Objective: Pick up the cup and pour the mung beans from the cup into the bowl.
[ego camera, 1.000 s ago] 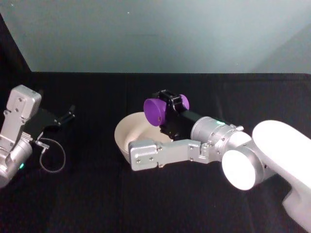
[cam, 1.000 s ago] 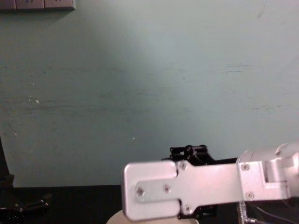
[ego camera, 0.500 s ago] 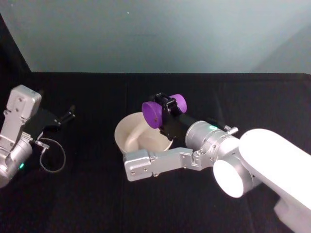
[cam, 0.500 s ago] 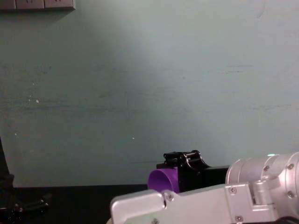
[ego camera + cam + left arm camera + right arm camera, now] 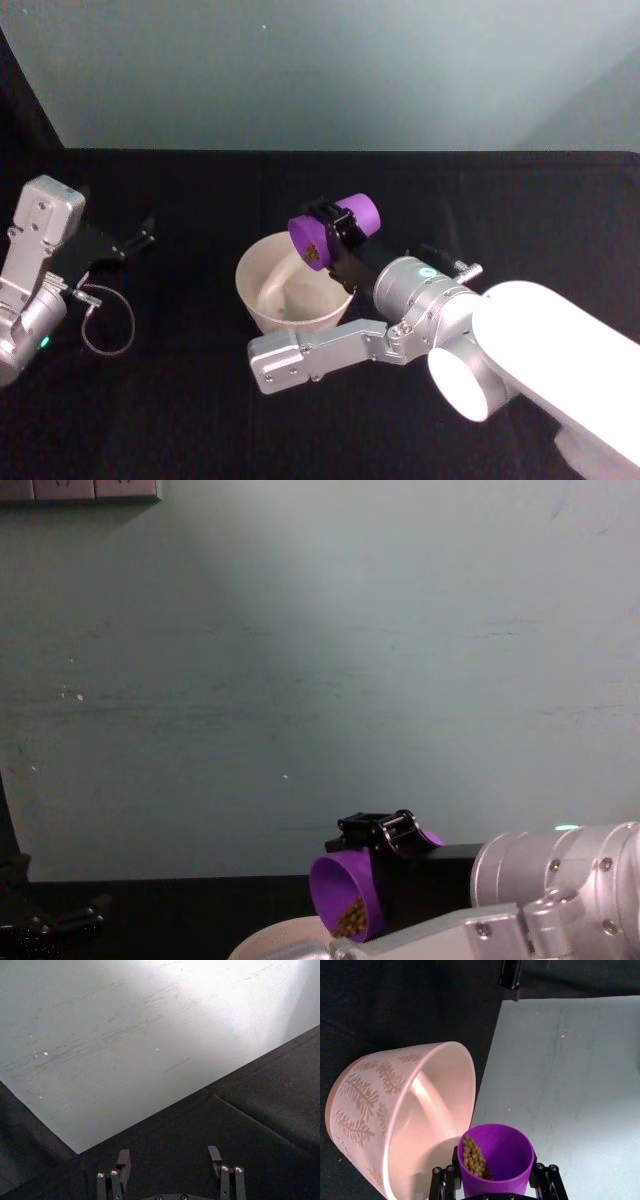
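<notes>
The purple cup (image 5: pixel 332 230) lies tilted on its side above the far right rim of the bowl (image 5: pixel 262 290), its mouth turned left and down toward the bowl. My right gripper (image 5: pixel 341 222) is shut on the cup. Mung beans (image 5: pixel 472 1156) are heaped against the low side of the cup (image 5: pixel 496 1159), just inside its lip; the pale pink bowl (image 5: pixel 380 1110) with a leaf pattern sits right under them. From the chest, the cup (image 5: pixel 345 892) shows beans (image 5: pixel 352 917) at its mouth over the bowl's rim (image 5: pixel 268 942). My left gripper (image 5: pixel 168 1156) is open, parked at the far left (image 5: pixel 135 240).
A black cloth (image 5: pixel 200 400) covers the table. A thin cable loop (image 5: pixel 105 328) hangs by the left arm. My right arm's silver link (image 5: pixel 310 355) lies across the table in front of the bowl. A pale wall (image 5: pixel 320 70) closes the back.
The right wrist has rolled further, tipping the cup's mouth lower toward the bowl; beans now show at its lip. The silver arm link has swung nearer. The left arm has stayed still.
</notes>
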